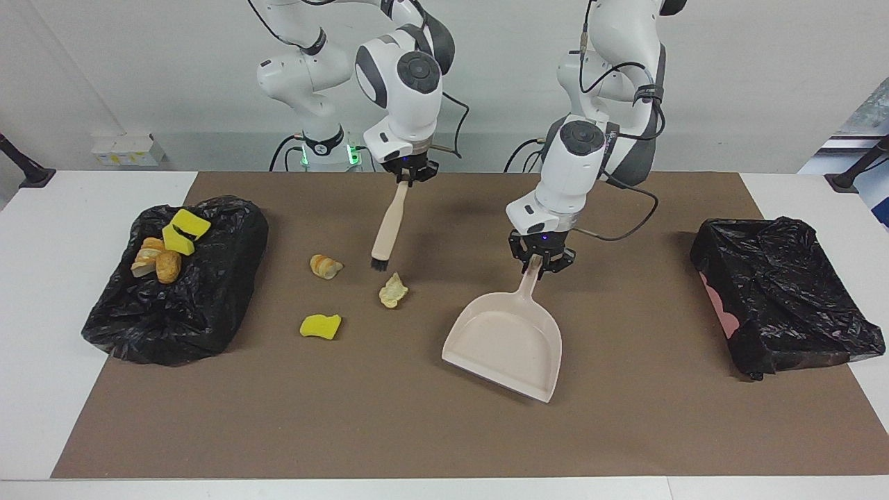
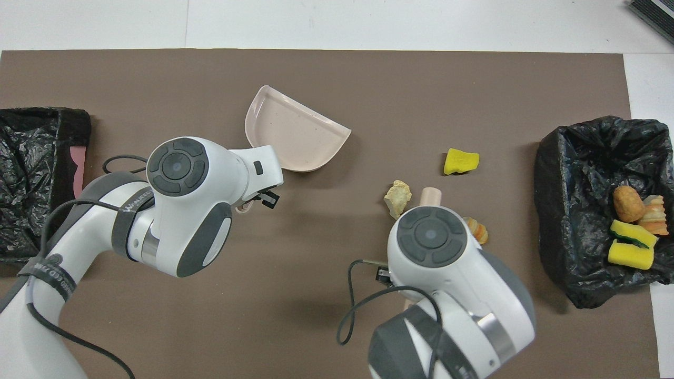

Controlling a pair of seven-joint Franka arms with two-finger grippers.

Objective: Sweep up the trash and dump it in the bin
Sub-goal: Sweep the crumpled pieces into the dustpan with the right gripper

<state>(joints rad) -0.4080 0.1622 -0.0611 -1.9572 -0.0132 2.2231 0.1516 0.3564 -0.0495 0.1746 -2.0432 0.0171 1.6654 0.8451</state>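
I see my left claw (image 1: pixel 540 262) closed tight on the handle of the beige plastic dustpan (image 1: pixel 505 345), which sits tilted near the middle of the brown mat (image 1: pixel 625 430) on the white surface (image 1: pixel 42 326), its wide mouth turned toward the edge away from the robots. My right claw (image 1: pixel 408 175) is closed tight on the top of the beige brush with black bristles (image 1: pixel 386 228). The brush hangs slanted, and its bristles are just beside a pale yellow crumpled scrap (image 1: pixel 393 290). Near that scrap lie two more bits of trash on the mat: a tan-orange bread-like chunk (image 1: pixel 325 267) closer to the robots and a bright yellow sponge piece (image 1: pixel 320 326) closer to the edge away from the robots. At the right arm's end of the surface sits a bin lined with a black plastic bag (image 1: pixel 201 298). Four scraps lie in it: two yellow sponge pieces (image 1: pixel 184 231) and two tan-orange bread-like pieces (image 1: pixel 158 261). At the left arm's end of the surface sits another bin with a black bag (image 1: pixel 778 292), and a bit of pink shows at its side. From above, the right arm covers part of the bread-like chunk on the mat.
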